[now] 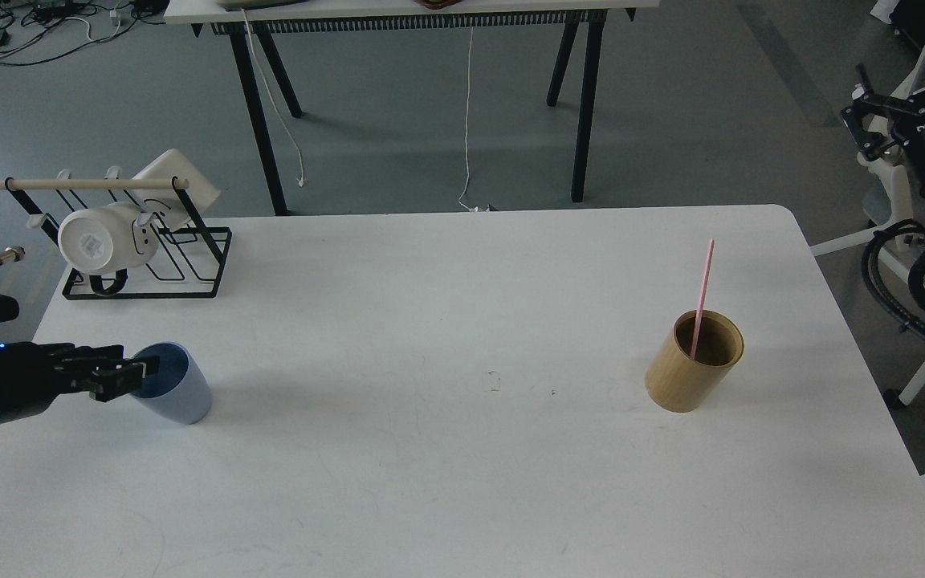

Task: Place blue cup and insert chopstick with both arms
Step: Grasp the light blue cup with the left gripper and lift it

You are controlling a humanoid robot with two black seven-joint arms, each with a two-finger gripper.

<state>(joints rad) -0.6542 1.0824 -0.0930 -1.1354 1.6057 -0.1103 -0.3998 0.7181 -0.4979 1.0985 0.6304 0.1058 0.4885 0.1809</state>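
Note:
The blue cup [181, 395] stands upright at the left of the white table [462, 466]. My left gripper [135, 371] comes in from the left edge, level with the cup's rim. Its fingertips overlap the left side of the rim and the cup's mouth, and the jaws look slightly apart. The pink chopstick [702, 285] stands leaning in a tan wooden cylinder [689, 373] at the right of the table. My right gripper [864, 120] hangs off the table's far right, well away from the chopstick; its fingers are too dark to tell apart.
A black wire rack [189, 265] with a wooden bar holds a white mug [101, 237] at the back left corner. A second table's legs [258, 120] stand behind. A white chair [904, 209] and cables are beside the right arm.

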